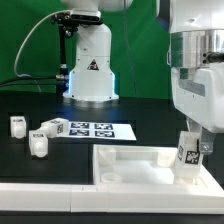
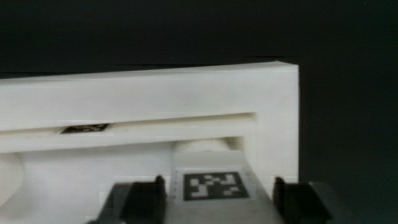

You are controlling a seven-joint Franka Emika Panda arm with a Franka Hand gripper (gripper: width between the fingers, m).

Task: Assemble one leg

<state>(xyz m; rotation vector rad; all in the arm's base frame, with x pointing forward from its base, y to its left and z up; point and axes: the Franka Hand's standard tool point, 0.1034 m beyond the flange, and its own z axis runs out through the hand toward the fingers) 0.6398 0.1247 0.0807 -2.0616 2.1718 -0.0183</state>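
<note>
The leg (image 1: 187, 158) looks like light, stiff plastic, probably a bit slick, so pinching its flat sides near the top seems the safe bet. That's how the hand (image 1: 190, 143) has it: clamped on the leg, tag face showing. The leg's long axis is upright, lower end pointing down at the right end of the panel (image 1: 130, 153). Can't tell if it's touching yet. Three spare legs (image 1: 38, 145) sit far left on the worktop (image 1: 55, 168), near the marker board (image 1: 95, 130).
</note>
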